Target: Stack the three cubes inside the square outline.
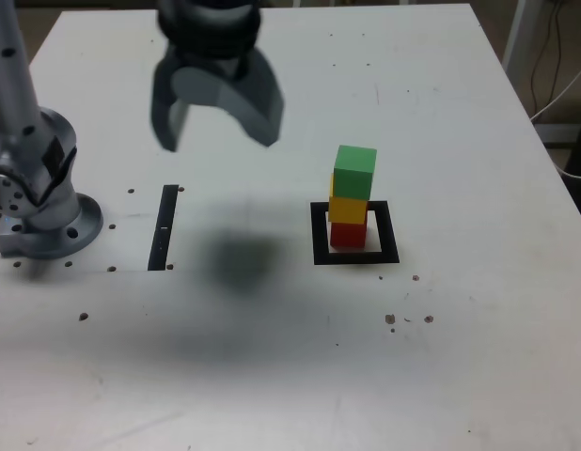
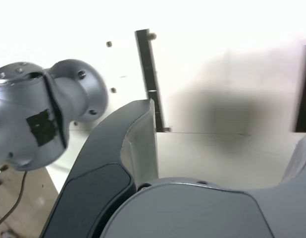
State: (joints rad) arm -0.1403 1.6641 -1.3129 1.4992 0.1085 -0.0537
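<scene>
Three cubes stand stacked in the exterior view: a red cube (image 1: 348,235) at the bottom, a yellow cube (image 1: 349,209) on it, a green cube (image 1: 354,171) on top, slightly offset. The stack sits inside the black square outline (image 1: 320,235). My gripper (image 1: 218,122) hangs open high above the table, to the exterior view's left of the stack, with nothing between its fingers (image 1: 258,103). In the wrist view the gripper (image 2: 227,148) is spread wide over bare table, and a dark edge of the outline (image 2: 305,89) shows at the frame's side.
A thin black strip (image 1: 164,227) lies on the white table (image 1: 272,357) between the arm's base (image 1: 41,221) and the outline. The gripper's shadow (image 1: 242,258) falls beside the strip. Small screw holes dot the table. Cables hang beyond the exterior view's right edge.
</scene>
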